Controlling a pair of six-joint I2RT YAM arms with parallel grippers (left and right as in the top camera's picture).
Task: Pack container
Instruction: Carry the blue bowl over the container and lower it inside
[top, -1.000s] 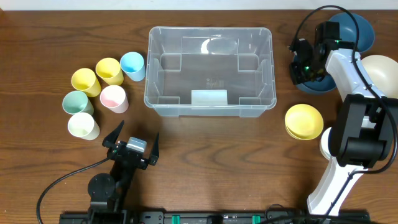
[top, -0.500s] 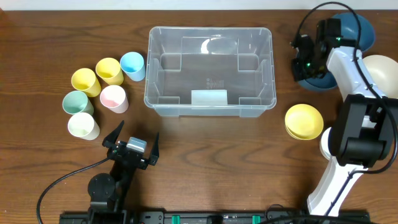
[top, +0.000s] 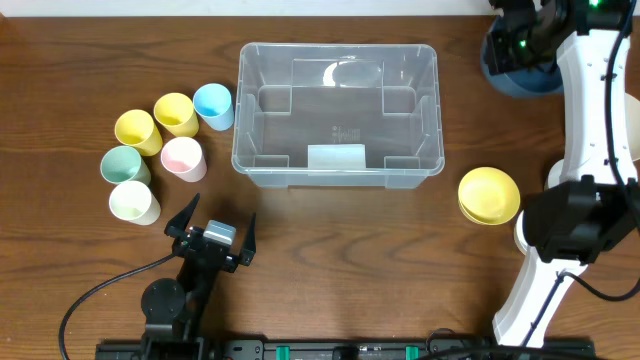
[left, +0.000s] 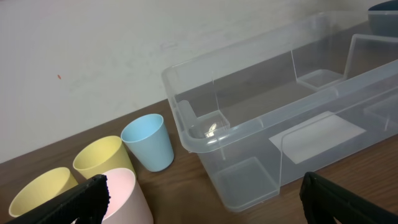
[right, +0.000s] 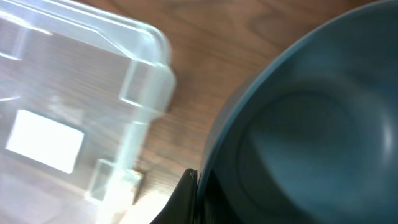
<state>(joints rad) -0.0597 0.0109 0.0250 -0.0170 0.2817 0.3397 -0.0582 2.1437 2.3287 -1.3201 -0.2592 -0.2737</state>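
The clear plastic container stands empty at the table's middle back, and its rim corner shows in the right wrist view. My right gripper is shut on the rim of a dark blue bowl, held in the air beyond the container's far right corner. In the right wrist view the bowl fills the right side, with my gripper pinching its edge. My left gripper stands open near the front left, nothing between its fingers.
Several pastel cups stand left of the container: two yellow, a blue, a pink, a green and a cream one. Yellow bowls are stacked right of the container, near the right arm's base.
My right gripper has risen and swung toward the table's far edge, carrying the dark blue bowl with it. The left arm has not moved.
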